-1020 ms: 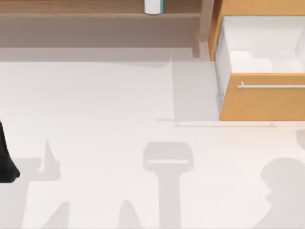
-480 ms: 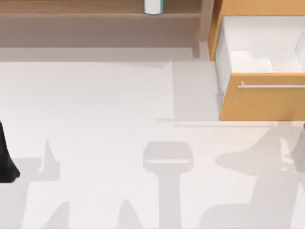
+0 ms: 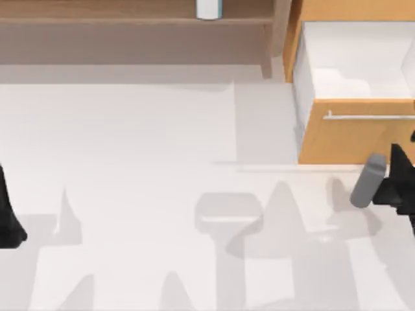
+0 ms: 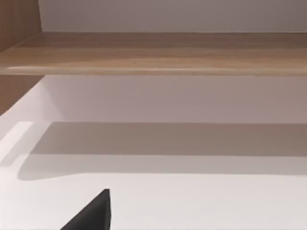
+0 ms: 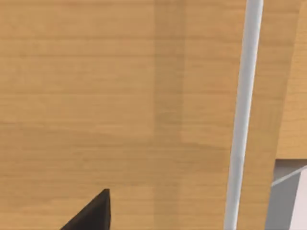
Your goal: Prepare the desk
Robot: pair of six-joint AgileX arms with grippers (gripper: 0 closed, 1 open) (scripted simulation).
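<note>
The desk [image 3: 130, 142] is a wide white tabletop with a brown shelf ledge [image 3: 97, 19] along the back. At the back right, the orange-wood drawer [image 3: 343, 139] stands pulled out, showing its white inside [image 3: 356, 61] and silver handle [image 3: 369, 117]. My right gripper [image 3: 399, 175] reaches in from the right edge, just in front of the drawer front. A grey cylinder [image 3: 368, 180] lies tilted against its left side; whether it is held I cannot tell. The right wrist view looks closely at the drawer front [image 5: 120, 96] and handle [image 5: 242, 115]. My left gripper [image 3: 8, 220] is parked at the left edge.
A white and teal cylinder [image 3: 209, 9] stands on the shelf ledge at the back. The left wrist view faces the shelf ledge [image 4: 153, 52] and the white tabletop [image 4: 192, 201] beneath it. Arm shadows fall across the front of the desk.
My right arm has come in from the right edge with the grey cylinder beside it, up to the drawer front. Its shadow has shifted left. The left arm has not moved.
</note>
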